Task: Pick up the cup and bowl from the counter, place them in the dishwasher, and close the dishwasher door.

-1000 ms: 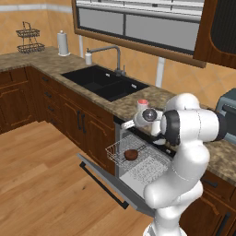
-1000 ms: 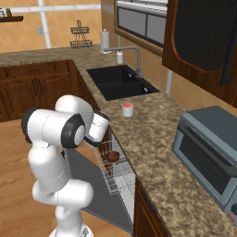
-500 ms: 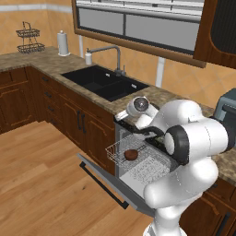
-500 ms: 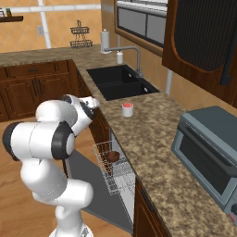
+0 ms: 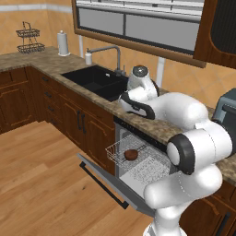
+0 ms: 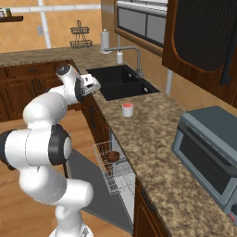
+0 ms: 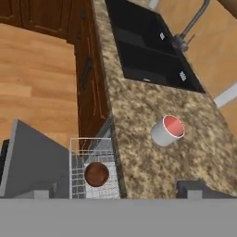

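Cup (image 6: pixel 127 109) stands upright on the bench (image 6: pixel 157 152), apart from everything, between the black sink (image 6: pixel 121 82) and the grey toaster oven (image 6: pixel 210 155); in the hand view the cup (image 7: pixel 167 130) shows its red inside and sits on bare granite just right of the bench edge. Bowl (image 5: pixel 131 154) already lies in the white wire rack (image 5: pixel 120 146) of the dishwasher (image 5: pixel 147 161), rack pulled out over the open door (image 5: pixel 108 179); right base view shows the bowl (image 6: pixel 113 156) near the far end of the rack (image 6: pixel 104 152), and the hand view has the bowl (image 7: pixel 96 173) upright in the rack, mouth up. Door (image 6: pixel 92 185) hangs fully down, speckled grey inner face up, dark bar handle at its outer edge over the wood floor (image 5: pixel 41 184). Arm is raised over the bench edge, hand (image 6: pixel 88 85) up beside the sink, looking down at cup and rack; jaws state cannot be told, fingertips too small and hidden by the hand body in both base views, and barely visible at the bottom of the hand view. Nothing seen held between them. Faucet (image 5: pixel 110 53) stands behind the sink, a white dispenser (image 5: pixel 88 57) and paper towel roll (image 5: pixel 62 43) farther along the bench.
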